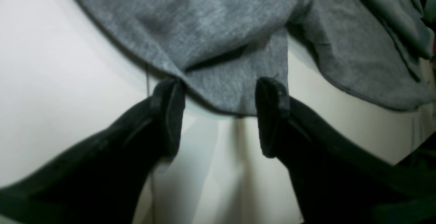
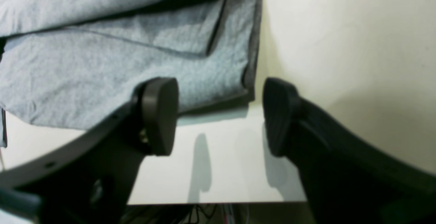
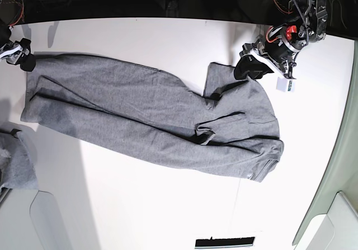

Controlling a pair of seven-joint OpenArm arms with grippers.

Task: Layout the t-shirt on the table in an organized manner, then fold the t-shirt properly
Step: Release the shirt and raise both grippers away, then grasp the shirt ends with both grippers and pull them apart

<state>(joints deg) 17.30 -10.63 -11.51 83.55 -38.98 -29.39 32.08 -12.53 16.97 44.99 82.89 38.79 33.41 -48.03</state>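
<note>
One broad white table (image 3: 168, 205) fills nearly the whole base view, and across its middle lies the t-shirt (image 3: 140, 116), heather grey, stretched long from the left edge over toward the right side, folded lengthwise on itself with rumpled creases near its right end. A sleeve (image 3: 218, 79) sticks up toward the far edge there (it lies flat, though its edge looks slightly curled).

The left gripper (image 1: 219, 115) sits at that sleeve end, near the table's far right corner. From its own wrist camera the two black fingers stand well apart, with a rounded corner of grey cloth lying between their tips; the cloth rests on the table and neither finger pinches it.

The right gripper (image 2: 219, 115) is at the opposite end, by the shirt's hem corner (image 2: 247, 91) at the far left of the table. Its fingers are likewise spread wide and hold nothing, the hemmed corner sitting just beyond and between the tips, with bare white surface below them.

A small lighter-grey cloth bundle (image 3: 17, 160) lies at the left edge, apart from the shirt.
</note>
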